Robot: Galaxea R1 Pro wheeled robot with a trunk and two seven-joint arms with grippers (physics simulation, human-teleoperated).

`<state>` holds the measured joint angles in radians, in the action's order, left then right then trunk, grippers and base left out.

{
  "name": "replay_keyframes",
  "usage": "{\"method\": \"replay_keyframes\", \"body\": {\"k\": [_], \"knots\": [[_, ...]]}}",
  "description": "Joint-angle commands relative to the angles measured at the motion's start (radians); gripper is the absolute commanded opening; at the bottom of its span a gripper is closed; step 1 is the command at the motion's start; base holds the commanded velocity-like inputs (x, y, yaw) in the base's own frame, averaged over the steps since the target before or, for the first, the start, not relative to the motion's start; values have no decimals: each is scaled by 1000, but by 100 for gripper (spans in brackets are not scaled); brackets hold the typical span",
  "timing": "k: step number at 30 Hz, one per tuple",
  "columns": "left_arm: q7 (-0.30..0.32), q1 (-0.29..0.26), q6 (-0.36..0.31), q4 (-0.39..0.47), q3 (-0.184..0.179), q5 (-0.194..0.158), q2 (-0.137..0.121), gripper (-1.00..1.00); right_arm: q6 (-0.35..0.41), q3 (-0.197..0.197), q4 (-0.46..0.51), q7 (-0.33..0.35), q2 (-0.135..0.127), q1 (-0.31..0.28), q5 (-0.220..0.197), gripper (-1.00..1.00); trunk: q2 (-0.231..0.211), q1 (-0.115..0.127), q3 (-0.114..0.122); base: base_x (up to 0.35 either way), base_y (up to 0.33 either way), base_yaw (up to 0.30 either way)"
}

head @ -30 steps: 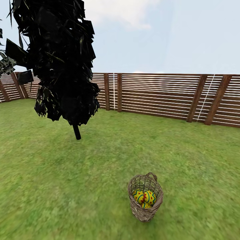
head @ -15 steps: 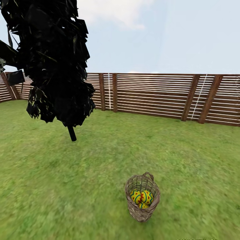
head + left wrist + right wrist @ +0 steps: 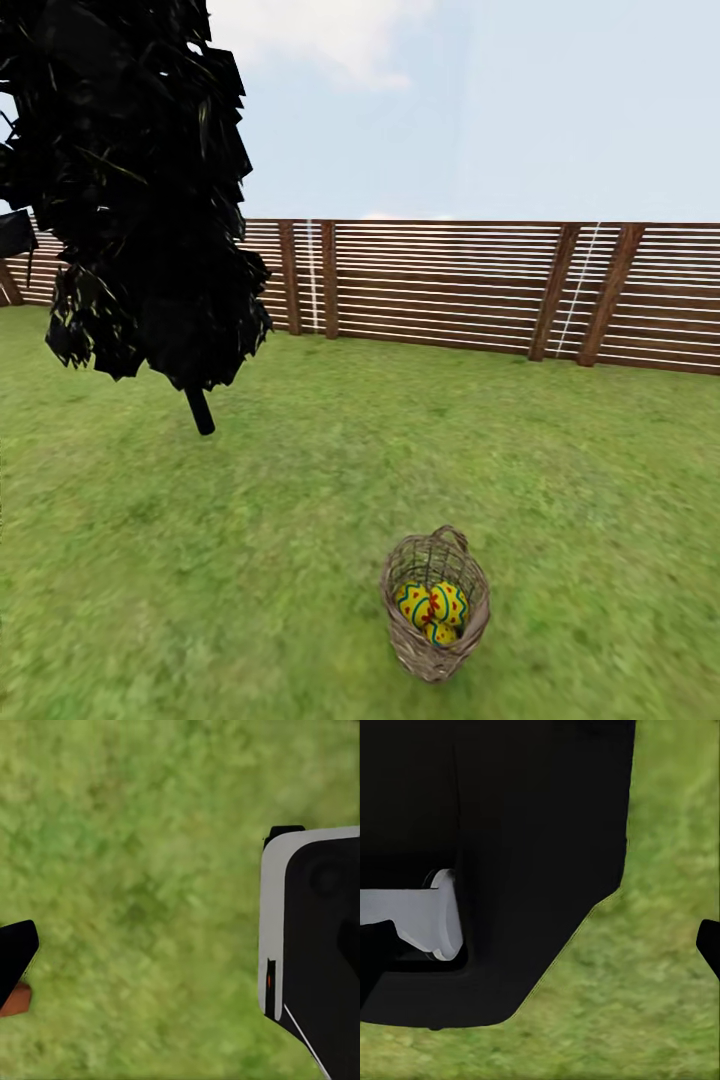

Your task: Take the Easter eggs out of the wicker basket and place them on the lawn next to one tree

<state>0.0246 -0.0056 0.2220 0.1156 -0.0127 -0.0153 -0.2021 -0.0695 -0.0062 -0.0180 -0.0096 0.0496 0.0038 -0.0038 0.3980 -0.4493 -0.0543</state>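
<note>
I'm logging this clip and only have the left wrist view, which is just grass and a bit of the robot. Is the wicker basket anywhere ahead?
Observer: Yes. The head view shows the wicker basket standing upright on the lawn, low and right of centre.
Operator: Any eggs taken out yet?
Observer: Yellow patterned Easter eggs lie inside it, and no egg lies on the grass in sight. I cannot count them exactly.
Operator: Is there a tree nearby?
Observer: A dark-leaved tree stands farther off to the left, in front of a slatted wooden fence.
</note>
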Motion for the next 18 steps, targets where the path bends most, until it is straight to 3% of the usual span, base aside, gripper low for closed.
{"method": "replay_keyframes", "body": {"k": [1, 13, 18], "knots": [[2, -1, 3, -1, -1, -2, 0, 100, -6, -1, -2, -1, 0, -1, 0, 100, 2, -1, -2, 39, 291, -11], [2, -1, 4, -1, -1, -2, 0, 100, -6, -1, 8, -1, 1, -1, 0, 100, 2, -1, -2, 26, 301, -5], [2, -1, 5, -1, -1, -2, 0, 100, -7, -2, 8, -1, 1, -1, -1, 100, 2, -1, -2, 137, 294, -148]]}}
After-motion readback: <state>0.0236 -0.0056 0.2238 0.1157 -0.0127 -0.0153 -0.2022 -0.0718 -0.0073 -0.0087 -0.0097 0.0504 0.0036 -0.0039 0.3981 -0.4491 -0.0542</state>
